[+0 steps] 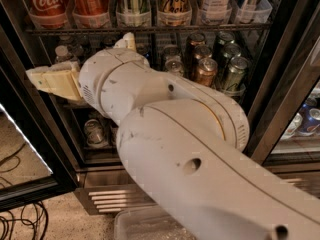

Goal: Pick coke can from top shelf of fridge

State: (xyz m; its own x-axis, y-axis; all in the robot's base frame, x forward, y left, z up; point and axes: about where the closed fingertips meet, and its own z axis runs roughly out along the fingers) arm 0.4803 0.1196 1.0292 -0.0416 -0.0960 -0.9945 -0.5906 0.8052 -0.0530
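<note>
The coke can (45,1), red with white script, stands at the far left of the top shelf (150,30) in a clear tray. An orange-red can (92,1) stands right of it. The fridge (277,84) is open, with a black frame. My gripper (37,79), beige, points forward into the fridge at the level of the second shelf. It is below the coke can and apart from it, holding nothing that I can see. My white arm (170,134) covers the middle of the fridge.
Several other cans and bottles (175,1) fill the top shelf trays. Brown and green cans (215,64) stand on the second shelf. The open glass door (25,179) is at the lower left. The steel base grille (105,199) is below, and cables (20,224) lie on the floor.
</note>
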